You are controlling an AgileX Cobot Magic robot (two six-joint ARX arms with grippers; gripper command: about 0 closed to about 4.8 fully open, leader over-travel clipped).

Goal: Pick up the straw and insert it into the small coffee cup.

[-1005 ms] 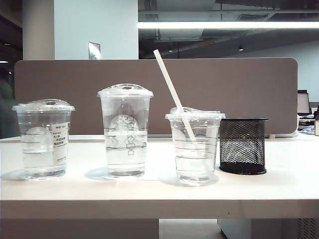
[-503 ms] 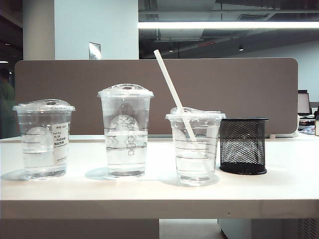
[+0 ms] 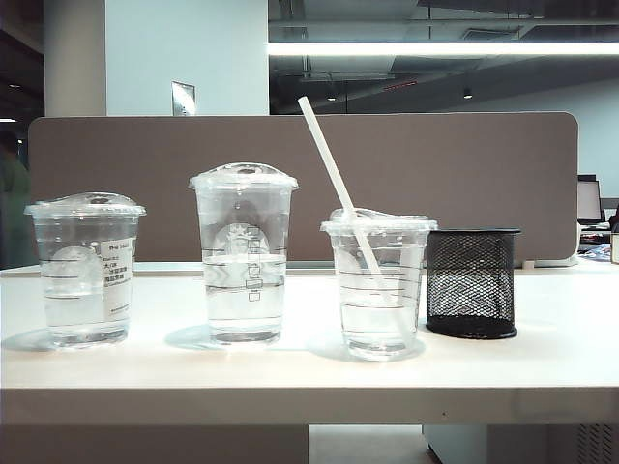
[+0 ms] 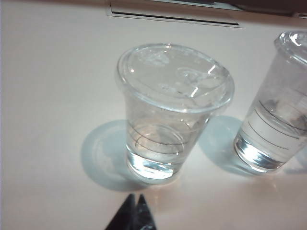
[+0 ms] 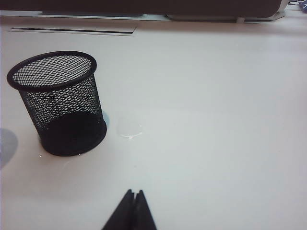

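Note:
The small coffee cup [image 3: 379, 280], clear with thin black lines and a domed lid, stands third from the left on the white table. The white straw [image 3: 334, 169] goes through its lid and leans up to the left, its lower end in the water. No arm or gripper shows in the exterior view. In the left wrist view my left gripper [image 4: 134, 199] is shut and empty, just short of a clear lidded cup [image 4: 168, 110]. My right gripper [image 5: 135, 193] is also shut and empty, over bare table near the black mesh holder [image 5: 60, 105].
A wide clear cup with a white label [image 3: 85, 271] stands at the left, and the tallest clear cup with a round logo [image 3: 244, 256] in the middle. The mesh holder [image 3: 472, 282] stands right of the small cup. A brown divider [image 3: 484, 164] closes the table's back.

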